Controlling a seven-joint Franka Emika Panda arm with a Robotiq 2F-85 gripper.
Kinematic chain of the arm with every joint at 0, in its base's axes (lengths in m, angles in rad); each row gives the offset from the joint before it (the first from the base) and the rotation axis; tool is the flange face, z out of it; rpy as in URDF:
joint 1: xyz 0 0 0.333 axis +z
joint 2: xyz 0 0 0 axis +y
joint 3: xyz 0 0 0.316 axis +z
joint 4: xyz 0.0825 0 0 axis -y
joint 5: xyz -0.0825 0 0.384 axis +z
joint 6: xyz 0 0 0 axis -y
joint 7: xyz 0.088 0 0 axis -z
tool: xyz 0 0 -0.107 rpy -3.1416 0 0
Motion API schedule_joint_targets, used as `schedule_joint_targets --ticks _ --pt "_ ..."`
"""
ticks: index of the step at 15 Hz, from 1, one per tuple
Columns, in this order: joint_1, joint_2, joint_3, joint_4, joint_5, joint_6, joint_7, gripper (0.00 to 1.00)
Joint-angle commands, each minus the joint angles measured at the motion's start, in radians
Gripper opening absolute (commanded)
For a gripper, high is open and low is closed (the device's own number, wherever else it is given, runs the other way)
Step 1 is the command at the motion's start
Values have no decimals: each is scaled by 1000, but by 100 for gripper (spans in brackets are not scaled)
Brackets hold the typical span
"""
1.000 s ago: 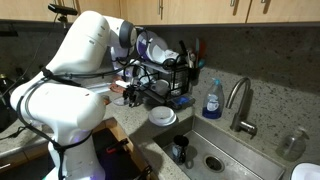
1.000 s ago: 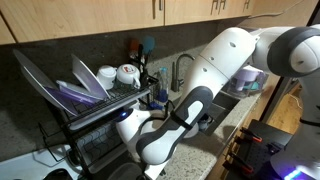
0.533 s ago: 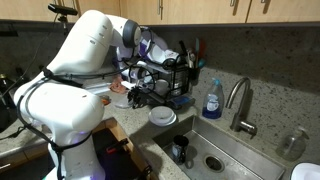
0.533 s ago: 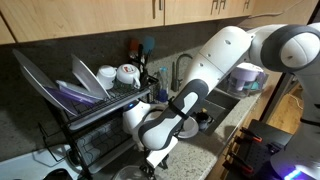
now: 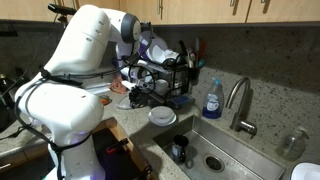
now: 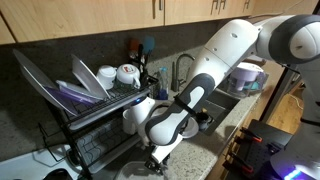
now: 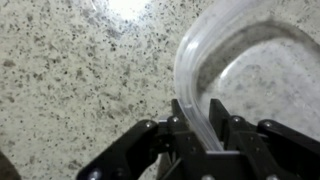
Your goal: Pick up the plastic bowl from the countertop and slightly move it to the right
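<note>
Clear shallow plastic bowl [image 7: 188, 65], its rim between the still-closing fingers of my black gripper [image 7: 203, 118], speckled grey-brown stone tabletop [image 7: 70, 80] behind it in the wrist view.

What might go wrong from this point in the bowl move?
1. The tool is closing on only a thin stretch of the bowl's rim, at one edge. Once lifted, the bowl may tilt or slip out onto the countertop.
2. In an exterior view a white dish sits close to the tool. A sideways move might bump it. The arm hides the gap, so clearance cannot be judged.
</note>
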Motion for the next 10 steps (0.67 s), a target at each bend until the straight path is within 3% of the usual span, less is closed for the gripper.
schedule_joint_targets --ticks 1,4,10 --pt "20 -106 -8 -104 2 51 -3 6" --pt "36 -184 -14 -171 -13 86 22 0" --pt "1 -273 -15 -285 -1 127 18 5"
